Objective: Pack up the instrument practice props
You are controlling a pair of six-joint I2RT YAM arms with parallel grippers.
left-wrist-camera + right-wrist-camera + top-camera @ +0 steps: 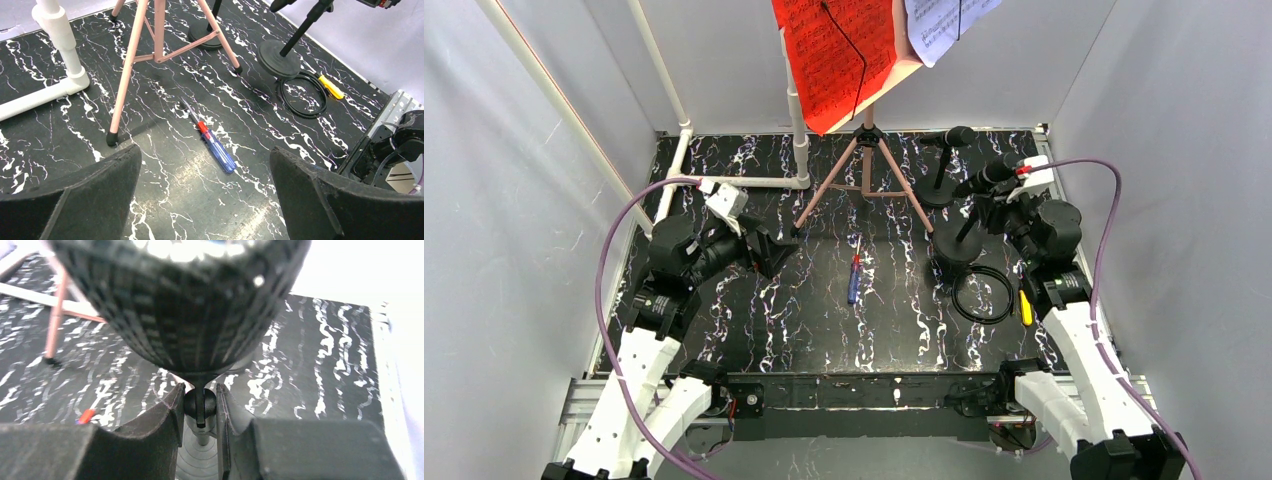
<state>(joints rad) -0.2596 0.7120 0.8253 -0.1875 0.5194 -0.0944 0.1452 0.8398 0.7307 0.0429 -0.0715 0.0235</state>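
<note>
Ideally, the nearer microphone (200,305) by the table's (754,330) right edge, pinched at its neck by the right gripper (200,407), is lifted straight; the left gripper (205,155) is spread wide.

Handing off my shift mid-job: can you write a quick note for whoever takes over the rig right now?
Left gripper: open, empty, above the table.
Right gripper: shut on the near microphone just below its head; its base off the table.
Far microphone, pink rack with red sheet and white sheet: standing at the back.
Done: nothing packed yet. Left: both microphones, rack, sheets.
</note>
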